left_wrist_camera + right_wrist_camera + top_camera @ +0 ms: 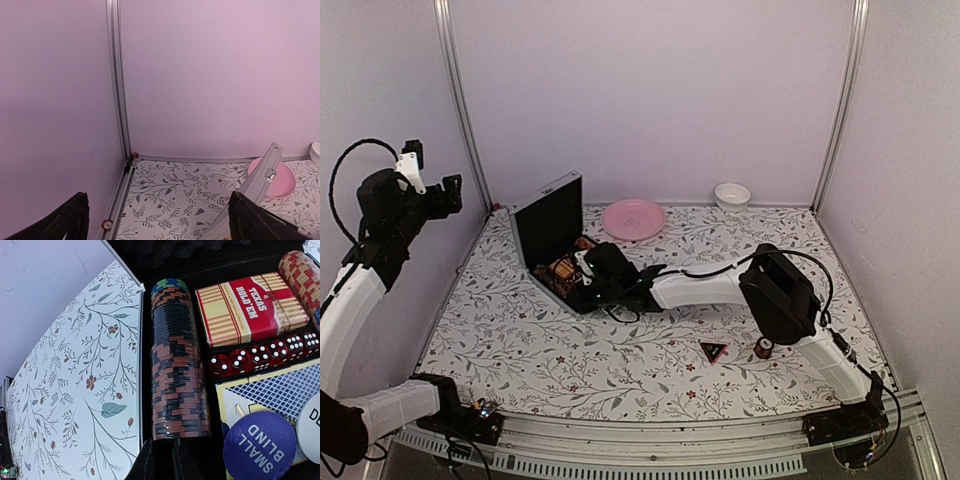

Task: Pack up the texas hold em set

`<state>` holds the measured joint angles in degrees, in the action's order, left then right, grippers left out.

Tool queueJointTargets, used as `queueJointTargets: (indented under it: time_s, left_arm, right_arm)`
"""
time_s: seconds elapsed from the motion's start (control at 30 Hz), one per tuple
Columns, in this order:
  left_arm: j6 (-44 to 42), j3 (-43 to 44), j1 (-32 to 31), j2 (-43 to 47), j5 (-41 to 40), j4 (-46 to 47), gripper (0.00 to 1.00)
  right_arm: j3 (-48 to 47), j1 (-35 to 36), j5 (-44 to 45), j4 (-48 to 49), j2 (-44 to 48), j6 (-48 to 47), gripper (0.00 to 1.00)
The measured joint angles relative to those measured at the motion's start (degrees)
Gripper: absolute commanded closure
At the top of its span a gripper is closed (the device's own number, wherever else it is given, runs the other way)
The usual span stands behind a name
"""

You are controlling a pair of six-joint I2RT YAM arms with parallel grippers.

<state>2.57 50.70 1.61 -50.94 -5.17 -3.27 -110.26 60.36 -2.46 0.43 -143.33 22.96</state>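
Chip row [177,365] in case [548,215] slot: right fingers [147,465] together at its near end. Risk: buckling under push, chips spilling. Left fingers [65,222] apart, raised upper left of top view.

I saw brown-and-black chips [177,375], a red, cream-striped deck [250,307], red white-dotted dice [265,356], a leaf-patterned white desk [75,385].
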Motion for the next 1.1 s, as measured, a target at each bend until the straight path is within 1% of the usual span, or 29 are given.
queueJointTargets:
  time_s: [0.13, 0.23, 0.33, 0.43, 0.53, 0.6, 0.67, 0.73, 0.8, 0.9, 0.97, 1.03, 1.1]
  left_arm:
    - [0.0, 0.0, 0.0, 0.0, 0.0, 0.0, 0.03]
    - [0.0, 0.0, 0.0, 0.0, 0.0, 0.02, 0.03]
    - [0.0, 0.0, 0.0, 0.0, -0.02, 0.0, 0.03]
    - [0.0, 0.0, 0.0, 0.02, -0.04, 0.0, 0.03]
    - [-0.02, 0.0, 0.0, 0.02, -0.13, 0.0, 0.03]
    - [-0.02, 0.0, 0.0, 0.02, -0.26, 0.0, 0.03]
    - [-0.02, 0.0, 0.0, 0.02, -0.33, 0.02, 0.03]
    - [-0.02, -0.04, 0.0, 0.07, -0.42, 0.04, 0.03]
    - [-0.02, -0.13, 0.0, 0.22, -0.52, 0.04, 0.03]
    - [-0.02, -0.28, 0.0, 0.44, -0.7, 0.31, 0.03]
    - [-0.02, -0.31, 0.0, 0.44, -0.74, 0.46, 0.03]
    - [-0.02, -0.31, 0.0, 0.44, -0.81, 0.5, 0.03]
    - [-0.02, -0.31, 0.0, 0.42, -0.87, 0.52, 0.03]
  right_arm:
    - [-1.88, -0.07, -0.55, 0.04, -1.22, 0.0, 0.86]
    - [-1.88, -0.13, -0.72, 0.04, -1.25, 0.0, 0.82]
    - [-1.88, -0.09, -0.92, 0.07, -1.22, 0.04, 0.74]
    - [-1.6, 0.02, -1.09, 0.02, -0.7, -0.44, 0.69]
    - [1.49, -0.22, -0.17, -0.44, 2.21, -1.09, 0.6]
    - [5.09, -0.55, 0.68, -0.79, 5.79, -1.62, 0.52]
    - [9.38, -1.07, 1.4, -1.49, 11.08, -1.95, 0.42]
    - [13.66, -1.66, 2.03, -1.75, 16.79, -2.16, 0.34]
    - [18.69, -2.73, 3.5, -1.9, 24.3, -2.36, 0.31]
    - [24.35, -5.11, 6.54, -1.9, 33.92, -2.8, 0.29]
    - [28.15, -8.2, 8.68, -2.1, 39.74, -2.75, 0.28]
    - [31.58, -12.24, 10.25, -2.34, 43.47, -2.21, 0.25]
    - [34.29, -16.52, 11.1, -3.15, 44.94, -1.14, 0.24]
